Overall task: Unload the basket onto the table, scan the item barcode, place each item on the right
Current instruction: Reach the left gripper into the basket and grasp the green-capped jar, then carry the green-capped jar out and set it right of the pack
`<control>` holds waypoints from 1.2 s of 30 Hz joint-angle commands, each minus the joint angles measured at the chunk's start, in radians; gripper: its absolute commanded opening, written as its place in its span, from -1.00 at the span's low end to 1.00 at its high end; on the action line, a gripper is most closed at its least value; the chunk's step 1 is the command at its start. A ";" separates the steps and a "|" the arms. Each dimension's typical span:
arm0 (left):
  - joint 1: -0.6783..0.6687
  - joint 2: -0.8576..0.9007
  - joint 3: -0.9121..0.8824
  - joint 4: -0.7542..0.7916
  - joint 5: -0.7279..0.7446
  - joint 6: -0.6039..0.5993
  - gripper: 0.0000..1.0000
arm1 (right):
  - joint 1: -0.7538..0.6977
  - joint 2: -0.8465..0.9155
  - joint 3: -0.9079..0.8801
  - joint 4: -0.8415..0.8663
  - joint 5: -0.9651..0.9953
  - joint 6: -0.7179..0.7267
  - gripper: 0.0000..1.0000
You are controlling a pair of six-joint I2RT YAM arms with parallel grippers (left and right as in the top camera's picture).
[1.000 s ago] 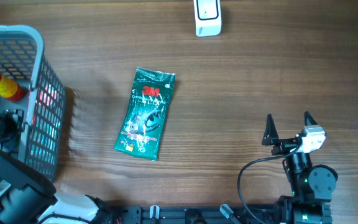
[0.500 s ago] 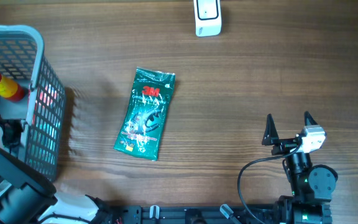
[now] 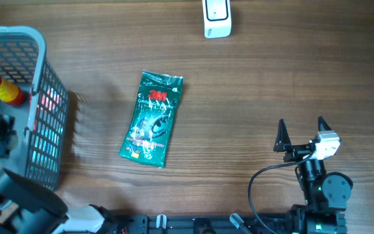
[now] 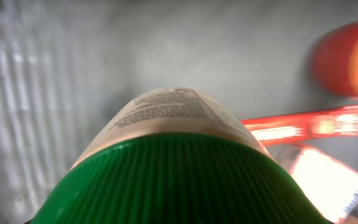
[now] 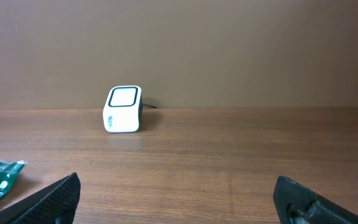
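1 green packet marked 3M; green-capped bottle label unreadable

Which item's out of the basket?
The green 3M packet, flat on the table; the red-and-yellow bottle sits inside the grey basket.

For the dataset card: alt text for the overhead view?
A green packet lies flat on a wooden table, a white scanner at the far edge. A grey basket holding a red bottle stands at left; the right gripper sits open, lower right.
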 commanded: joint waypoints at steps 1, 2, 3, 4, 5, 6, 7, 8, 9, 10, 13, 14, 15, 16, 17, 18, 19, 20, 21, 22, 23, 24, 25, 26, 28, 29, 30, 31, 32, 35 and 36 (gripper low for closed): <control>0.001 -0.120 0.094 -0.038 0.005 0.013 -0.02 | 0.004 -0.006 -0.001 0.003 0.010 -0.010 1.00; 0.001 -0.153 0.111 -0.044 0.027 0.013 -0.02 | 0.004 -0.006 -0.001 0.003 0.010 -0.010 0.99; 0.001 -0.196 0.127 -0.046 0.068 0.012 -0.02 | 0.005 -0.006 -0.001 0.003 0.010 -0.009 0.99; 0.001 -0.218 0.134 -0.045 0.092 0.012 -0.01 | 0.004 -0.006 -0.001 0.003 0.010 -0.009 0.99; 0.001 -0.265 0.145 -0.037 0.150 0.008 -0.01 | 0.004 -0.006 -0.001 0.003 0.010 -0.009 1.00; 0.000 -0.304 0.148 -0.023 0.205 0.005 -0.01 | 0.005 -0.006 -0.001 0.003 0.010 -0.010 1.00; -0.002 -0.346 0.148 -0.008 0.265 0.004 -0.01 | 0.005 -0.006 -0.001 0.003 0.010 -0.010 0.99; -0.011 -0.388 0.148 0.007 0.325 0.004 -0.01 | 0.005 -0.006 -0.001 0.003 0.010 -0.009 1.00; -0.023 -0.417 0.148 0.019 0.361 0.004 -0.01 | 0.004 -0.006 -0.001 0.003 0.010 -0.009 1.00; -0.043 -0.452 0.148 0.036 0.399 0.002 -0.01 | 0.004 -0.006 -0.001 0.003 0.010 -0.009 1.00; -0.166 -0.552 0.148 0.087 0.491 -0.046 -0.02 | 0.004 -0.006 -0.001 0.003 0.010 -0.009 0.99; -0.221 -0.575 0.148 0.110 0.494 -0.049 -0.01 | 0.004 -0.006 -0.001 0.003 0.010 -0.009 0.99; -0.312 -0.597 0.148 0.137 0.481 -0.048 -0.01 | 0.004 -0.006 -0.001 0.003 0.010 -0.009 1.00; -0.366 -0.603 0.148 0.142 0.462 -0.048 -0.02 | 0.004 -0.006 -0.001 0.003 0.010 -0.010 0.99; -0.423 -0.603 0.148 0.141 0.436 -0.048 -0.02 | 0.005 -0.006 -0.001 0.003 0.010 -0.010 0.99; -0.498 -0.601 0.148 0.137 0.401 -0.048 -0.02 | 0.005 -0.006 -0.001 0.003 0.010 -0.009 0.99; -0.560 -0.592 0.148 0.132 0.368 -0.048 -0.02 | 0.005 -0.006 -0.001 0.003 0.010 -0.009 1.00; -0.620 -0.581 0.148 0.125 0.336 -0.048 -0.02 | 0.004 -0.006 -0.001 0.003 0.010 -0.010 1.00; -0.737 -0.547 0.147 0.113 0.273 -0.048 -0.02 | 0.004 -0.006 -0.001 0.003 0.010 -0.009 0.98; -0.793 -0.526 0.147 0.106 0.245 -0.048 -0.02 | 0.004 -0.006 -0.001 0.003 0.010 -0.009 0.99; -0.853 -0.500 0.147 0.102 0.219 -0.048 -0.02 | 0.005 -0.006 -0.001 0.003 0.010 -0.010 0.99; -0.942 -0.455 0.147 0.095 0.190 -0.048 -0.03 | 0.005 -0.006 -0.001 0.003 0.010 -0.009 1.00; -0.997 -0.423 0.147 0.095 0.173 -0.048 -0.04 | 0.004 -0.006 -0.001 0.003 0.010 -0.009 0.99; -1.048 -0.391 0.147 0.097 0.155 -0.048 -0.04 | 0.004 -0.006 -0.001 0.003 0.010 -0.009 0.99; -1.167 -0.298 0.147 0.111 0.100 -0.048 -0.04 | 0.004 -0.006 -0.001 0.003 0.010 -0.009 1.00; -1.213 -0.250 0.147 0.119 0.076 -0.048 -0.04 | 0.004 -0.006 -0.001 0.003 0.010 -0.009 1.00; -1.248 -0.209 0.147 0.126 0.061 -0.050 -0.04 | 0.004 -0.006 -0.001 0.003 0.010 -0.009 0.99; -1.283 -0.159 0.147 0.133 0.051 -0.056 -0.04 | 0.004 -0.006 -0.001 0.003 0.010 -0.009 0.99; -1.308 -0.114 0.147 0.140 0.051 -0.056 -0.04 | 0.004 -0.006 -0.001 0.003 0.010 -0.009 1.00; -1.375 0.045 0.147 0.146 0.045 -0.074 -0.04 | 0.004 -0.006 -0.001 0.003 0.010 -0.010 0.99; -1.389 0.088 0.147 0.146 0.035 -0.074 -0.04 | 0.004 -0.006 -0.001 0.003 0.010 -0.009 0.99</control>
